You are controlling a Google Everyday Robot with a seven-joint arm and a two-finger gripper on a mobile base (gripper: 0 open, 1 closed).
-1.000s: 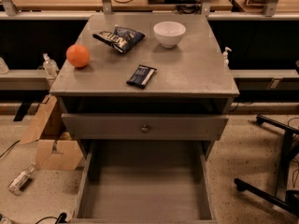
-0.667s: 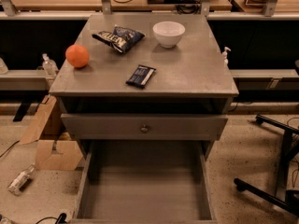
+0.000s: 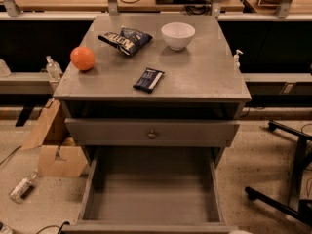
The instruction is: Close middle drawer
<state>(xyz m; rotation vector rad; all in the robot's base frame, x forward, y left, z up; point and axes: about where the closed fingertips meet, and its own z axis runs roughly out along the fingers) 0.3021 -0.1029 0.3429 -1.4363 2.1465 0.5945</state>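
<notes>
Gripper out of my camera view at this moment, so I cannot tell its state or place anything relative to it. The middle drawer [image 3: 151, 201], a long, deep, dull-grey box with flat walls and a bare floor, stands pulled far out of the grey cabinet [image 3: 209, 77], its front panel cut off by the lower edge of my view. Directly above it, an upper drawer front [image 3: 107, 131] with a small round brassy knob [image 3: 152, 134] sits nearly flush, a dark slot showing between it and the top. On the smooth, matte cabinet top I see a round orange [image 3: 83, 58] near the left edge, a crumpled dark-blue chip bag [image 3: 125, 39] at the back, a glossy white bowl [image 3: 178, 35] just beside the bag, and a flat dark snack-bar wrapper [image 3: 148, 79] near the middle. On the speckled floor, a folded cardboard box [image 3: 51, 147] leans at the cabinet's left side, with a clear plastic bottle [image 3: 22, 186] lying near it. A black chair base [image 3: 287, 201] stands on the opposite side.
</notes>
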